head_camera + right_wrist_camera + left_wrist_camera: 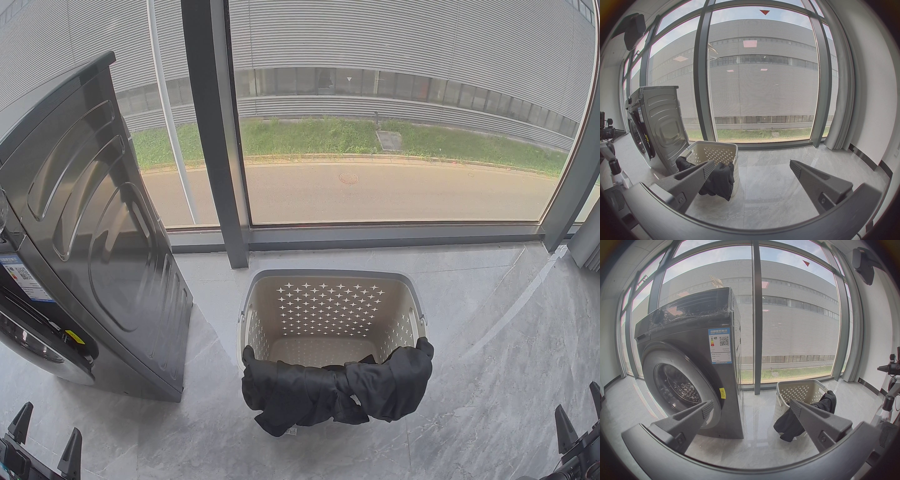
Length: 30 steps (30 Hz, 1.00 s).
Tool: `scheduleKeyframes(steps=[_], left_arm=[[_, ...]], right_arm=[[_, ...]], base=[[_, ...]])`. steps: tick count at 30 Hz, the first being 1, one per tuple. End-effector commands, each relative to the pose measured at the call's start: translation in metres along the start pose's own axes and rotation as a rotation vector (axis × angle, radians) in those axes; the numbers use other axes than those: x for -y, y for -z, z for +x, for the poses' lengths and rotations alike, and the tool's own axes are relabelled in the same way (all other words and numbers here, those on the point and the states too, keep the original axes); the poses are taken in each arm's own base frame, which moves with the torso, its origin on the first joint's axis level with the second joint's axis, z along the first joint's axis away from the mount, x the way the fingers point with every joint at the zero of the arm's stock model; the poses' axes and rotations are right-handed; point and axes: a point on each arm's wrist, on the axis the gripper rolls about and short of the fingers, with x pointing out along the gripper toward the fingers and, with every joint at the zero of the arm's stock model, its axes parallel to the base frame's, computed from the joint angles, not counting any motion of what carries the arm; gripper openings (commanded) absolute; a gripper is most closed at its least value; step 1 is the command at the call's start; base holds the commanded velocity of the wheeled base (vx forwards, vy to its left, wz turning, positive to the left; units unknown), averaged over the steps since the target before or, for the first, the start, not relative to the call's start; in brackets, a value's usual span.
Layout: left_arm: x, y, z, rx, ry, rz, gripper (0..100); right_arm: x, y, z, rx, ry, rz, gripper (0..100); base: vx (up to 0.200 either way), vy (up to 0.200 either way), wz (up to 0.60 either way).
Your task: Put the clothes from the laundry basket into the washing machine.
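Note:
A beige laundry basket (331, 278) stands on the floor in front of the window. A black garment (334, 389) hangs over its near rim, partly inside, partly outside. The dark washing machine (94, 250) stands to the left of the basket, its round door opening (676, 388) facing left of me. My left gripper (45, 432) is open at the lower left, near the machine's front. My right gripper (581, 415) is open at the lower right, well right of the basket. In the wrist views the basket (803, 390) (715, 153) and garment (790, 424) (720, 179) lie beyond the open left gripper (751, 408) and right gripper (751, 168).
Grey marble floor (487, 350) spreads around the basket. A floor-to-ceiling window with a dark post (212, 125) runs behind it. A curtain (842, 93) hangs at the far right by a white wall.

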Motion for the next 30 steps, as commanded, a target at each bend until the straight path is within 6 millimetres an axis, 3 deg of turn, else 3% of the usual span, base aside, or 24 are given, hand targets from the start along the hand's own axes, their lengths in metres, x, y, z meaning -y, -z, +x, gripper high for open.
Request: scheduleKeyframes(steps=[1, 15, 21, 30], left_arm=[[0.0001, 0.0049, -0.0002, 0.002, 0.001, 0.000, 100], [0.0001, 0.0049, -0.0002, 0.002, 0.001, 0.000, 100], [0.0001, 0.0049, -0.0002, 0.002, 0.001, 0.000, 100], [0.0000, 0.0049, -0.0002, 0.002, -0.001, 0.000, 100]], right_arm=[[0.0000, 0.0052, 0.0000, -0.001, -0.001, 0.000, 100], [0.0001, 0.0052, 0.0000, -0.001, -0.003, 0.000, 100], [0.0000, 0.0052, 0.0000, -0.001, -0.001, 0.000, 100], [0.0001, 0.0052, 0.0000, -0.001, -0.003, 0.000, 100]], base=[[0.000, 0.000, 0.00], [0.000, 0.000, 0.00], [0.200, 0.000, 0.00], [0.000, 0.000, 0.00]])
